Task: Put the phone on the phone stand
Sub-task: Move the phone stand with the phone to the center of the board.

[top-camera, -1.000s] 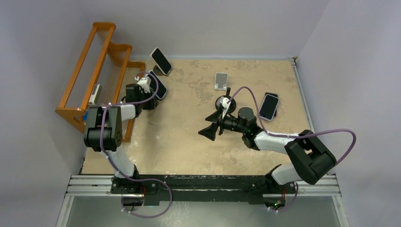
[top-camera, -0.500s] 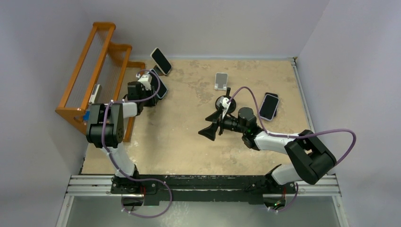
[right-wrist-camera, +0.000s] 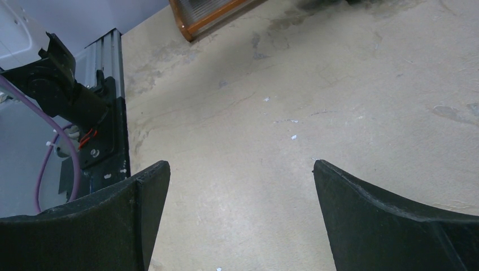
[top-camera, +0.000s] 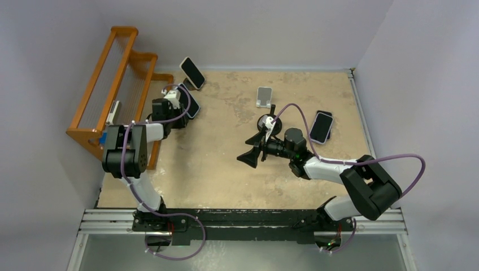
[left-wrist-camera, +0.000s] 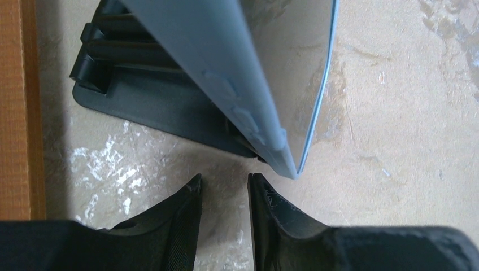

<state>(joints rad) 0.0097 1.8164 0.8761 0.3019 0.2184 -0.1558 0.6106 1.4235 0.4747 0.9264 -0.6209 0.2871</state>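
Observation:
A phone (left-wrist-camera: 231, 73) in a light blue case leans tilted on a dark phone stand (left-wrist-camera: 147, 99) at the table's far left; from above, the phone (top-camera: 191, 105) shows just right of my left wrist. My left gripper (left-wrist-camera: 224, 178) hangs just short of the phone's lower corner. Its jaws stand a narrow gap apart with only bare table between them. My right gripper (top-camera: 247, 158) hovers wide open over the middle of the table, and the right wrist view shows my right gripper (right-wrist-camera: 242, 164) holding nothing.
An orange wooden rack (top-camera: 113, 84) stands along the left edge, close to my left arm. Another phone (top-camera: 192, 72) leans on a stand behind. A silver stand (top-camera: 263, 96) and a black round stand (top-camera: 264, 121) sit mid-table. A dark phone (top-camera: 321, 126) leans on a dark stand at the right.
My left gripper has barely moved and is still close to the phone, which stays on the stand. The right arm has not moved.

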